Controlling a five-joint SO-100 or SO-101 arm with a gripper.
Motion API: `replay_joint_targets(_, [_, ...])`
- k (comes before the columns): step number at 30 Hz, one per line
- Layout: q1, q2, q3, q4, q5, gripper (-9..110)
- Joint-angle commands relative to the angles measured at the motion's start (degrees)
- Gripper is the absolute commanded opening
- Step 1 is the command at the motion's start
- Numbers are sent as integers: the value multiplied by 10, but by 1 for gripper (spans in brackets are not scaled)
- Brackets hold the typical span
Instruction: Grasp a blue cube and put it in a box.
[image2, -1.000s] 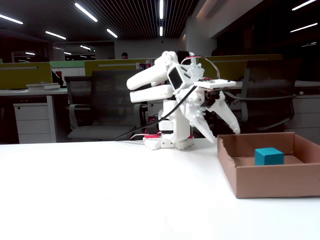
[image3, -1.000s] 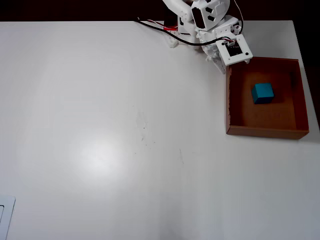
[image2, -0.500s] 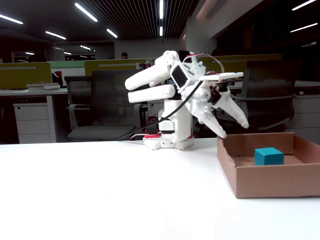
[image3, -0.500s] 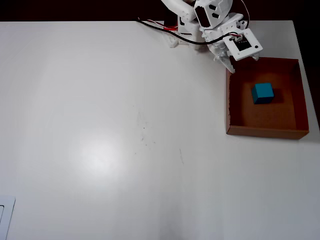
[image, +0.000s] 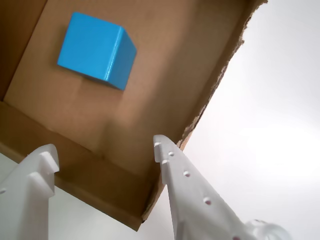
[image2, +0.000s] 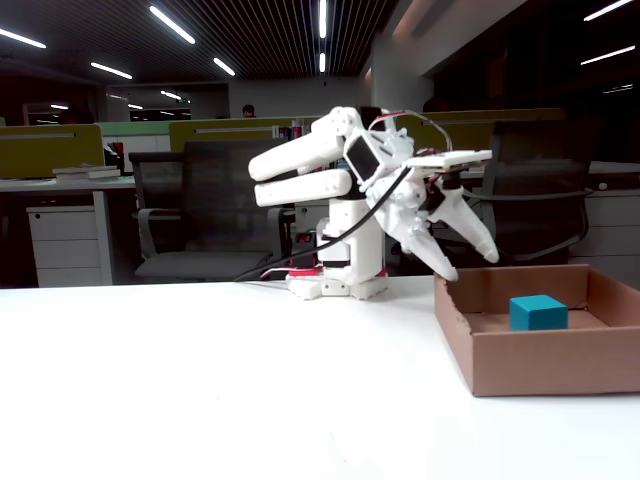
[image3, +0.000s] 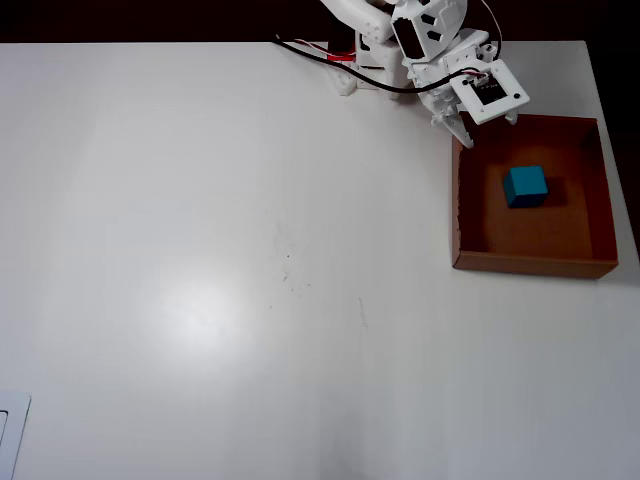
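Note:
The blue cube (image: 95, 50) lies on the floor of the cardboard box (image: 150, 75), free of the gripper. In the fixed view the cube (image2: 538, 312) sits inside the box (image2: 550, 365) at the right of the table. In the overhead view the cube (image3: 525, 186) is near the middle of the box (image3: 530, 264). My gripper (image: 105, 147) is open and empty, its white fingers spread over the box's near wall. It hangs above the box's back-left corner in the fixed view (image2: 470, 265) and in the overhead view (image3: 470, 135).
The arm's base (image2: 335, 285) stands at the table's far edge with a black cable (image3: 330, 60) beside it. The box has a torn rim (image: 220, 85). A white object (image3: 10, 435) lies at the table's bottom-left corner. Office chairs stand behind the table.

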Motion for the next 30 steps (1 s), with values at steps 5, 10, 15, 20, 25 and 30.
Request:
replay_joint_targets(5, [-8, 9, -6, -21, 5, 22])
replay_joint_targets(10, [-8, 9, -5, -18, 5, 21])
replay_joint_targets(15, [-7, 9, -5, -1, 6, 21])
replay_joint_targets(20, [-7, 9, -5, 14, 6, 20])
replay_joint_targets(25, [-5, 9, -5, 40, 6, 20])
replay_joint_targets(30, [-2, 9, -5, 43, 6, 20])
